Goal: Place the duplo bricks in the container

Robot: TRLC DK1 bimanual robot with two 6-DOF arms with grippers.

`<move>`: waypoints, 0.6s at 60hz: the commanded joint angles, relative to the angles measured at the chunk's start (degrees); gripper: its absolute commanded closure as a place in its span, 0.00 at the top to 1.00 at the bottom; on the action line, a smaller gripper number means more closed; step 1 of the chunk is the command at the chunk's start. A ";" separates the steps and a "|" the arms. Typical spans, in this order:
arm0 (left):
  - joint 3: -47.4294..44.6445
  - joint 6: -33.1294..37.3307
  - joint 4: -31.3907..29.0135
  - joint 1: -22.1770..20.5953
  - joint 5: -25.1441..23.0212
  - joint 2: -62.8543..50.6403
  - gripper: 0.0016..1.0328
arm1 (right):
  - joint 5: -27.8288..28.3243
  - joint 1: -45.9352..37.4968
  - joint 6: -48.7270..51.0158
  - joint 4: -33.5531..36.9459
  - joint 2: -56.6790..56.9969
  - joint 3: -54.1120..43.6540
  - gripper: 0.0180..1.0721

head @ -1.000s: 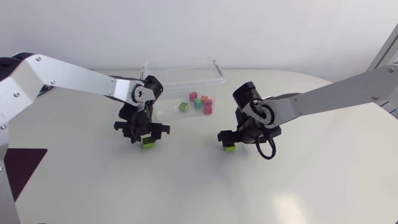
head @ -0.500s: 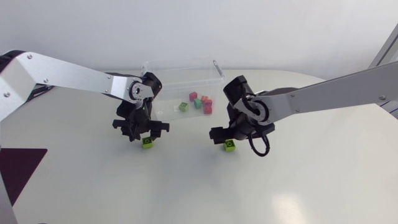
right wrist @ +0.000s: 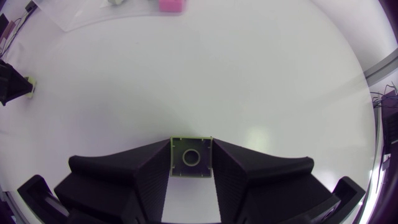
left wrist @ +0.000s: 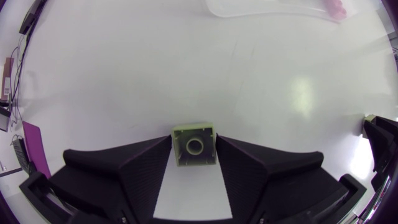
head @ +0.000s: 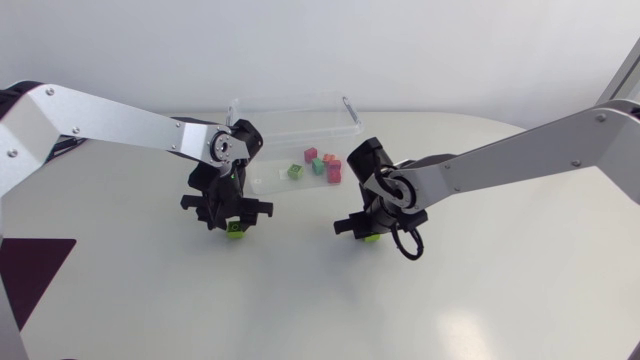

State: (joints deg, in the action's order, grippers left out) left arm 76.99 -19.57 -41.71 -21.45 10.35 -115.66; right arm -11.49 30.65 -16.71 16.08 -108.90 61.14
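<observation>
Green brick (left wrist: 194,145) pinched between left gripper (head: 232,225) fingers, wrist pointing straight down at table (head: 300,290). Second green brick (right wrist: 191,157) pinched likewise by right gripper (head: 365,233). Both just before container (head: 295,125).

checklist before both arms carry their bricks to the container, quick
1. Left gripper shut on left brick, a finger on each side: ok.
2. Right gripper shut on right brick, a finger on each side: ok.
3. Both bricks lifted off the table: cannot tell.
4. Room in the container: ok, only a few bricks inside, at one end.
5. Grippers apart from each other: ok, bare table shows between them.
6. Container top open, no lid: cannot tell, it is clear plastic.
</observation>
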 commanded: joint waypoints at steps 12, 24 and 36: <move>1.06 -2.49 -1.09 0.80 -1.47 -1.77 0.46 | -1.79 0.63 0.10 0.18 5.19 -2.96 0.16; 1.06 -2.58 -1.79 0.80 -2.61 -1.59 0.44 | -2.93 0.81 0.80 1.15 9.15 -3.31 0.15; 0.97 -2.22 -1.62 1.15 -4.20 1.05 0.37 | -3.63 0.81 1.94 1.85 13.28 -3.05 0.13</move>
State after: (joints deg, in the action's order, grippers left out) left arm 76.99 -20.21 -42.59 -20.88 6.63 -115.87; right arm -14.48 30.76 -15.92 16.64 -97.56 59.13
